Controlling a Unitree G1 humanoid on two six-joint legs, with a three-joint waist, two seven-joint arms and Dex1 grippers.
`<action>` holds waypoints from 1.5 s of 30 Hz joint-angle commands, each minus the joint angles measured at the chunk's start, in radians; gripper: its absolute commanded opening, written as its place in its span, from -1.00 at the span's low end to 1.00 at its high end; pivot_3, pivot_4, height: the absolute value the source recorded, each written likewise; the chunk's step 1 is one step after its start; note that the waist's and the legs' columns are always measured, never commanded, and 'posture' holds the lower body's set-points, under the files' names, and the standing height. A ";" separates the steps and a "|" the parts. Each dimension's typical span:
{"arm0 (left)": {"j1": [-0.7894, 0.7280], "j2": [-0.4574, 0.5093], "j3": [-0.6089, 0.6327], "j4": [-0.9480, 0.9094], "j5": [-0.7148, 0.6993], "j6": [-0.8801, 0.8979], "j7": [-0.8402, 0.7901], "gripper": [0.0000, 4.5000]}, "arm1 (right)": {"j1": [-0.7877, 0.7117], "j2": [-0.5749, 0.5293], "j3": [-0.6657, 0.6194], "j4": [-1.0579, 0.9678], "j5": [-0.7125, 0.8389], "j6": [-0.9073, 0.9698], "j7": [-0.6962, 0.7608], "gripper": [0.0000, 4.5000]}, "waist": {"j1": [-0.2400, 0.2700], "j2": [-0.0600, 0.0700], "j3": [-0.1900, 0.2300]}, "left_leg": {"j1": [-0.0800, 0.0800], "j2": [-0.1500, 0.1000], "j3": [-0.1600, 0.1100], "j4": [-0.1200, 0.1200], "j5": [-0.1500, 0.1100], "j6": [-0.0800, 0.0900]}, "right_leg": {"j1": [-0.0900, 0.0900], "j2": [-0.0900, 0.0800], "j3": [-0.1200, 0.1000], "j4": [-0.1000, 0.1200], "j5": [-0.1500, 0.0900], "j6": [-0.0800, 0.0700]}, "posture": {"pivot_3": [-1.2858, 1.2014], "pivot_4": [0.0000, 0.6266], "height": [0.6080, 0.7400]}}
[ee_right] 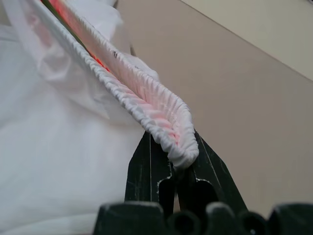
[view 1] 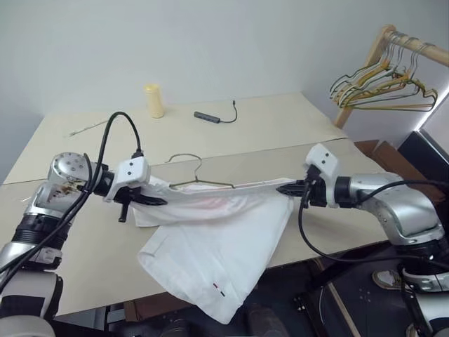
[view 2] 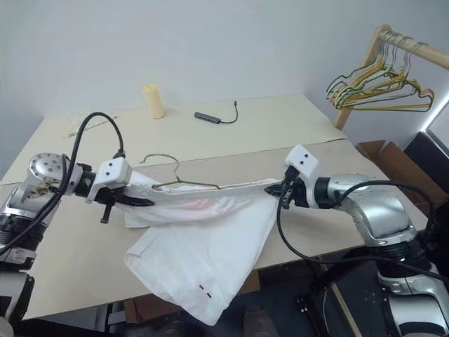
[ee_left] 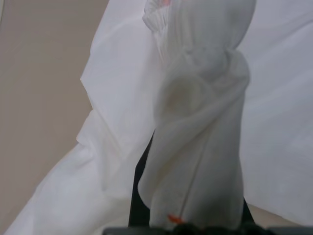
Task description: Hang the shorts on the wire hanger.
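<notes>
The white shorts [view 1: 217,246] hang stretched by their waistband between my two grippers above the tan table [view 1: 280,126], with the legs drooping over the front edge. A tiny dark-and-red mark [view 1: 218,288] shows near the lower hem. My left gripper [view 1: 156,201] is shut on the left end of the waistband, which is bunched over its fingers in the left wrist view. On the right, my right gripper [view 1: 286,188] is shut on the elastic waistband [ee_right: 161,117]. The wire hanger [view 1: 200,181] sits along the waistband, its hook [view 1: 184,158] rising above the cloth.
A pale yellow cylinder [view 1: 153,100] and a dark bar with a cable [view 1: 208,116] lie at the table's far side. A wooden rack with several wire hangers [view 1: 382,83] stands at the right. Dark items sit on the floor below the front edge.
</notes>
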 commanded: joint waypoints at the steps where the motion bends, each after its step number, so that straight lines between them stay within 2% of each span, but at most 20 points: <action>1: -0.027 -0.010 -0.010 0.034 0.056 0.031 0.030 -1.00 | -0.051 -0.027 -0.045 -0.080 -0.008 0.045 -0.031 -0.99 | 0.000 0.000 0.000 | 0.000 0.000 0.000 0.000 0.000 0.000 | 0.000 0.000 0.000 0.000 0.000 0.000 | -0.15 -0.96 1.00; 8: -0.118 -0.129 0.014 0.063 0.038 0.162 0.107 -1.00 | -0.061 -0.009 0.094 -0.216 -0.095 0.104 -0.106 -0.99 | 0.009 0.000 0.000 | -0.002 0.000 0.002 0.001 0.000 0.000 | -0.001 0.000 -0.001 0.000 0.000 0.000 | -0.16 -0.97 1.00; 14: -0.147 -0.143 0.030 0.064 0.021 0.202 0.108 -1.00 | -0.042 0.015 0.166 -0.253 -0.183 0.103 -0.170 -0.99 | 0.001 0.000 0.000 | -0.005 0.000 0.003 0.001 0.000 0.000 | -0.004 0.000 0.000 0.001 0.000 0.000 | -0.16 -0.97 1.00; 19: -0.141 -0.137 0.041 0.016 -0.030 0.227 0.033 -1.00 | -0.087 0.125 0.246 -0.196 -0.311 0.108 -0.298 -0.99 | -0.018 0.000 0.000 | -0.004 0.000 0.002 0.002 0.000 0.000 | -0.004 0.000 0.000 0.001 0.000 0.000 | -0.17 -0.98 1.00; 21: -0.141 -0.137 0.046 0.002 -0.035 0.235 0.025 -1.00 | -0.090 0.147 0.259 -0.208 -0.319 0.103 -0.293 -0.71 | -0.020 0.000 0.000 | -0.005 0.000 0.002 0.001 0.000 0.000 | -0.004 0.000 0.000 0.001 0.000 0.000 | -0.16 -0.98 1.00; 26: -0.158 -0.144 0.049 0.018 -0.025 0.235 0.036 -1.00 | -0.060 0.122 0.261 -0.265 -0.306 0.075 -0.218 -0.02 | -0.017 0.000 0.000 | -0.005 0.000 -0.003 0.002 0.000 0.000 | -0.004 0.000 0.000 0.001 0.000 0.000 | -0.16 -0.98 1.00; 31: -0.174 -0.146 0.049 0.044 -0.016 0.220 0.037 -1.00 | -0.009 -0.038 0.116 -0.317 -0.172 0.018 0.008 0.74 | -0.011 0.000 0.000 | -0.005 -0.001 -0.004 0.002 0.000 0.000 | -0.003 -0.001 -0.001 0.000 0.000 0.001 | -0.16 -0.98 1.00; 34: -0.178 -0.144 0.044 0.050 -0.012 0.207 0.028 -1.00 | -0.036 -0.090 0.003 -0.283 -0.093 0.007 0.083 0.74 | -0.016 0.000 0.000 | -0.005 -0.001 -0.004 0.002 0.000 0.001 | -0.002 -0.001 -0.001 0.000 0.000 0.001 | -0.16 -0.98 1.00; 36: -0.182 -0.142 0.035 0.052 -0.009 0.196 0.009 -1.00 | -0.111 -0.115 -0.020 -0.189 -0.107 -0.028 0.109 0.74 | -0.023 0.000 0.000 | -0.003 0.000 -0.004 0.002 0.000 0.001 | -0.002 0.000 0.000 0.000 0.000 0.000 | -0.16 -0.96 1.00; 40: -0.195 -0.148 0.020 0.063 0.002 0.166 -0.024 -1.00 | -0.246 -0.136 0.082 0.021 -0.223 -0.179 0.180 0.74 | -0.034 0.000 0.000 | 0.002 0.000 -0.002 0.001 0.000 0.001 | 0.002 0.000 0.000 0.000 0.000 0.000 | -0.17 -0.96 1.00; 45: -0.219 -0.170 0.013 0.082 0.014 0.149 -0.039 -1.00 | -0.387 -0.055 0.221 0.275 -0.338 -0.339 0.299 0.74 | -0.047 0.000 0.000 | 0.001 0.000 0.000 0.001 0.000 0.001 | 0.001 0.000 0.001 0.000 0.000 0.000 | -0.16 -0.99 1.00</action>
